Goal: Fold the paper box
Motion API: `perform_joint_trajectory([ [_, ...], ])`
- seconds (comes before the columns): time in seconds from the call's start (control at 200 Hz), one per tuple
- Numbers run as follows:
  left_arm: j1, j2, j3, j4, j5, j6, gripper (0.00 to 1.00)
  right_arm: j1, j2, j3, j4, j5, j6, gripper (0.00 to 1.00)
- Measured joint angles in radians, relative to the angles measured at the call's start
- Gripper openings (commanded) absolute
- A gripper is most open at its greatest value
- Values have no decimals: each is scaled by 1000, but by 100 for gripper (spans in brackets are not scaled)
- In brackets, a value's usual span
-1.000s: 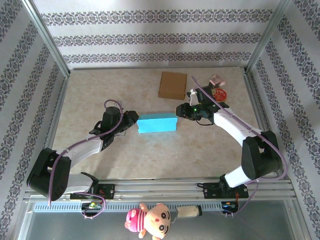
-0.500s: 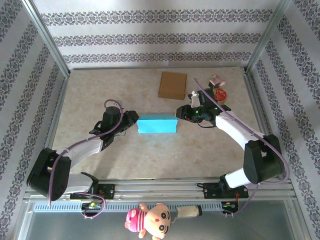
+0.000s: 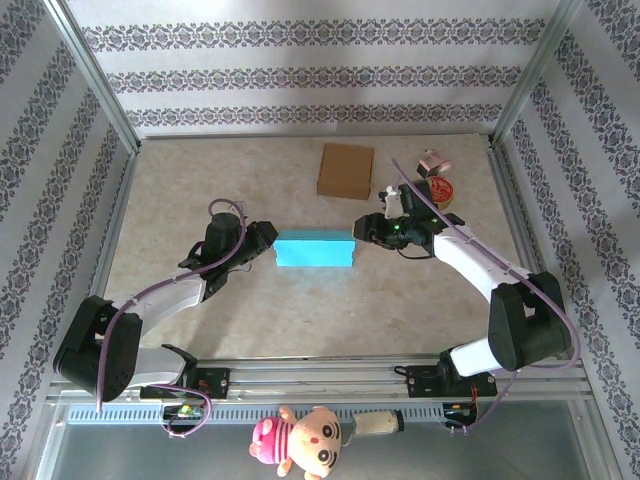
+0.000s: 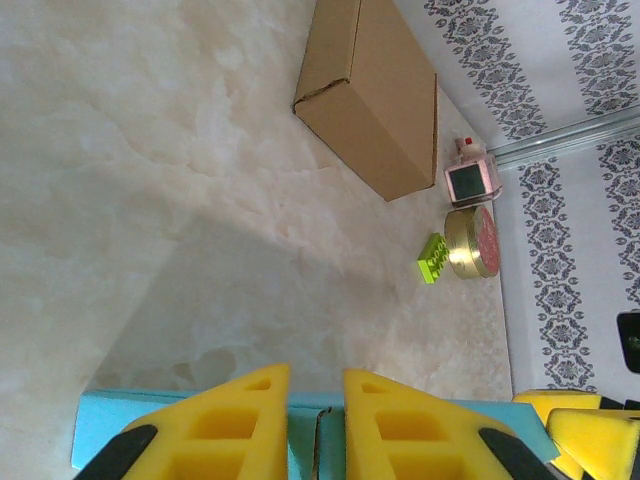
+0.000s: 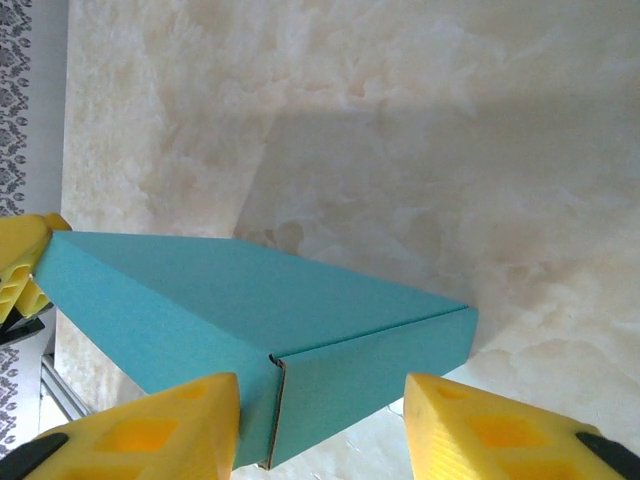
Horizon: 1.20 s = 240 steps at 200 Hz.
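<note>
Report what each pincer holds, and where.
Left pincer seems to pinch the turquoise rectangular paper box at its left end. Right pincer stands open around the right end, holding nothing.

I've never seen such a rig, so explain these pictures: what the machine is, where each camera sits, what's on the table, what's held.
These are two robot arms bolted side by side, each ending in a yellow two-finger gripper. The wide picture comes from a camera above and behind them; the other two come from cameras on the wrists. On the table lie a teal paper box, a brown cardboard box, a small pink toy, a round tin and a green brick. The left gripper pinches one end of that teal box; the right gripper stands open around the other end.
</note>
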Motion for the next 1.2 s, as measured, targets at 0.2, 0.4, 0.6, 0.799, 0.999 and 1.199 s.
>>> perform_joint_trajectory([
  [0.2, 0, 0, 2, -3, 1, 0, 17, 0, -6, -6, 0, -5, 1, 48],
  [0.4, 0, 0, 2, -3, 1, 0, 17, 0, -18, -10, 0, -14, 2, 46],
  [0.6, 0, 0, 2, -3, 2, 0, 17, 0, -29, -34, 15, -24, 13, 43],
  [0.799, 0, 0, 2, -4, 2, 0, 17, 0, -36, -61, 58, -34, 18, 37],
  [0.999, 0, 0, 3, -5, 2, 0, 17, 1, -53, -122, 136, -38, 17, 35],
  [1.199, 0, 0, 4, -11, 3, 15, 17, 3, -68, -191, 248, -26, 18, 31],
])
